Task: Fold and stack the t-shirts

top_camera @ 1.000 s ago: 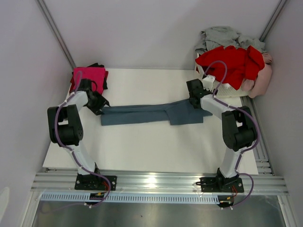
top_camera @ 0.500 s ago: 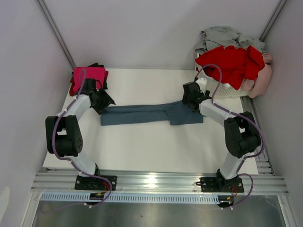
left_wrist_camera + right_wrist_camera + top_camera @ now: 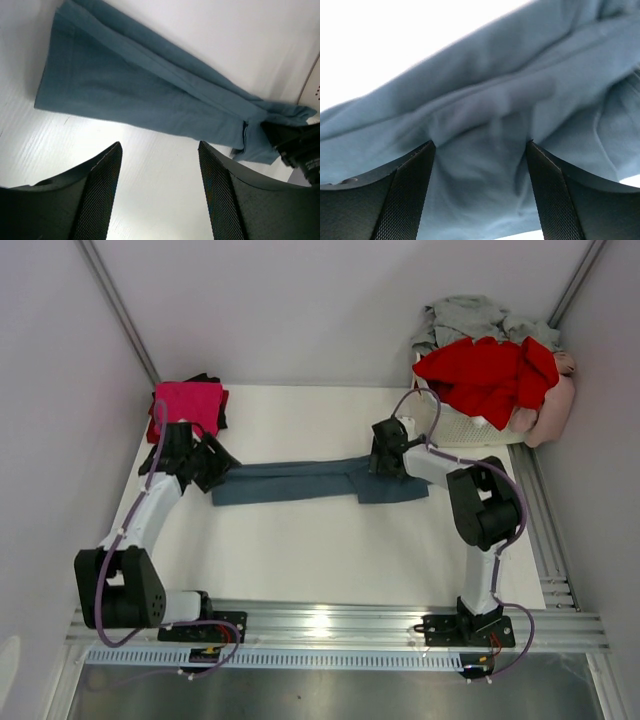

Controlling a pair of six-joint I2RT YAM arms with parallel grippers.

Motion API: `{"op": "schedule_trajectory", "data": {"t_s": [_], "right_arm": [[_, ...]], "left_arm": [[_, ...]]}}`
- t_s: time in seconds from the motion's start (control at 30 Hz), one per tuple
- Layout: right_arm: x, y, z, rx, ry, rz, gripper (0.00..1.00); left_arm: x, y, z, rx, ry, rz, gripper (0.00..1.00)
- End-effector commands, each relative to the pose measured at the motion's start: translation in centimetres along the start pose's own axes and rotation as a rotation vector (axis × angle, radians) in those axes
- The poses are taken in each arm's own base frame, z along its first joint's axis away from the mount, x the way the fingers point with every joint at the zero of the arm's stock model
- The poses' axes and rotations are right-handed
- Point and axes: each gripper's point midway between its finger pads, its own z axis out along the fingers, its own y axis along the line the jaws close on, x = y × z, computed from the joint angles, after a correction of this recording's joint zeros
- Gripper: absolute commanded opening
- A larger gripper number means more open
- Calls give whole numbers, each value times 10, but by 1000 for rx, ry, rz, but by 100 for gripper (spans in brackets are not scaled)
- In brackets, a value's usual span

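Observation:
A slate blue-grey t-shirt [image 3: 290, 483] lies folded into a long narrow band across the middle of the table. In the left wrist view this t-shirt [image 3: 150, 90] stretches ahead of my left gripper [image 3: 160, 145], which is open over bare table just short of the cloth's left end. From above, my left gripper [image 3: 218, 462] sits at that left end. My right gripper [image 3: 380, 460] is over the right part of the band; its fingers [image 3: 415, 170] stand wide apart, open, low over rumpled blue-grey cloth [image 3: 485, 100]. A folded magenta t-shirt [image 3: 188, 402] rests on a black one [image 3: 222, 416] at the back left.
A white slatted basket [image 3: 470, 430] stands at the back right corner, heaped with a red t-shirt [image 3: 490, 375], a grey one [image 3: 470, 315] and a pale pink one [image 3: 550, 410]. Walls close in on both sides. The right gripper [image 3: 295, 145] shows at the right in the left wrist view.
My right gripper has slid left along the shirt toward its middle. The left arm has swung outward, its gripper staying by the shirt's left end. The shirt itself lies as before.

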Motion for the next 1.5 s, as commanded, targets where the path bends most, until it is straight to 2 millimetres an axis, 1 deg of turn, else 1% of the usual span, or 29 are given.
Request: {"op": "schedule_trajectory", "data": {"t_s": [0.0,0.03,0.1,0.17,0.2,0.27,0.3,0.37,0.4,0.47,0.5,0.53,0.57,0.6,0.63,0.7,0.73,0.8,0.83,0.93,0.97,1.03,1.07,1.1,1.13,1.17,1.27,1.33,1.47], "right_arm": [[19,34,10,-106,107,-7,77],[16,41,10,-127,109,-13,75],[25,55,14,-184,143,-50,74],[25,75,12,-284,146,-87,73],[33,93,6,-391,190,-105,72],[30,114,-2,-519,181,-131,70],[36,131,-13,-646,205,-174,68],[41,145,-25,-757,219,-224,68],[47,156,-37,-868,255,-264,68],[53,168,-55,-1010,301,-291,69],[49,173,-61,-1062,320,-293,69],[55,173,-58,-1100,363,-285,69],[52,174,-63,-1159,395,-261,69],[45,176,-63,-1190,387,-249,69],[45,175,-60,-1204,409,-222,69],[29,172,-52,-1190,396,-185,69],[30,169,-42,-1160,412,-168,69],[24,161,-28,-1076,408,-158,69],[14,157,-15,-986,359,-169,69],[8,150,-4,-896,335,-184,69],[-2,147,8,-830,297,-196,69],[-5,141,16,-763,302,-205,69],[-18,141,22,-725,262,-214,69],[-14,138,28,-700,279,-217,69],[-19,138,31,-687,268,-221,69],[-32,140,31,-674,235,-223,70],[-42,144,40,-655,220,-228,70],[-64,148,48,-622,159,-227,70],[-101,148,47,-570,39,-212,71]], "left_arm": [[12,-7,-17,48,-12,29,67],[13,-5,-25,54,-33,40,67],[11,-2,-32,42,-65,54,67],[14,-9,-41,63,-83,87,67],[14,-9,-43,62,-89,96,67],[13,-12,-48,70,-104,105,67],[14,-13,-49,72,-107,115,67],[15,-14,-50,75,-108,124,67],[17,-14,-49,76,-103,128,67],[18,-15,-48,82,-95,134,67],[19,-16,-48,85,-92,136,67],[20,-17,-47,89,-88,139,67],[20,-18,-47,95,-86,147,67],[21,-19,-46,96,-85,149,67],[21,-20,-47,101,-83,155,67],[22,-21,-46,102,-77,164,67],[23,-22,-47,104,-75,169,66],[24,-23,-46,102,-72,179,66],[27,-20,-44,96,-65,180,66],[28,-23,-43,100,-66,192,66],[30,-24,-43,102,-62,197,66],[32,-25,-39,103,-52,210,66],[35,-26,-38,104,-46,218,66],[36,-26,-36,103,-40,222,66],[36,-29,-36,109,-40,228,66],[40,-29,-32,105,-24,238,66],[45,-32,-27,83,9,267,66],[45,-29,-25,49,7,281,66],[47,-24,-19,3,24,296,66]]}}
